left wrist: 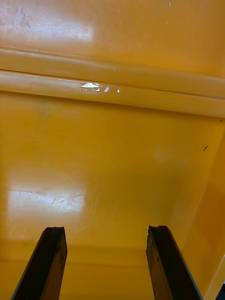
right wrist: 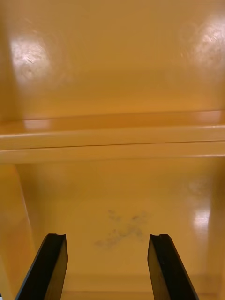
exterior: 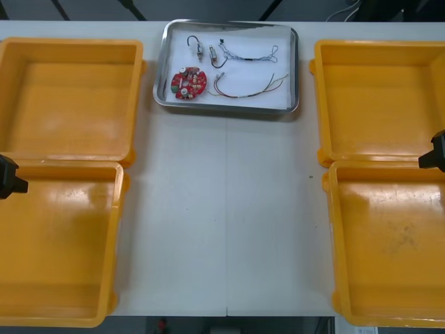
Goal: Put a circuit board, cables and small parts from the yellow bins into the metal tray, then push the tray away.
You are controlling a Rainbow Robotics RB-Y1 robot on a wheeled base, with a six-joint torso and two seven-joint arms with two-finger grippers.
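Left tool (left wrist: 105, 229) parked and right tool (right wrist: 107, 236) still moving over near yellow bins (exterior: 62, 243), fingers apart, holding nothing. Tray (exterior: 264, 101) far ahead between both, long side across, equally near either.

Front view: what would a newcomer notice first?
The shiny rectangular metal tray at the table's far middle holds a round red circuit board, thin cables and small metal parts. Four large yellow bins line the table's sides; the left gripper and right gripper hang open above them.
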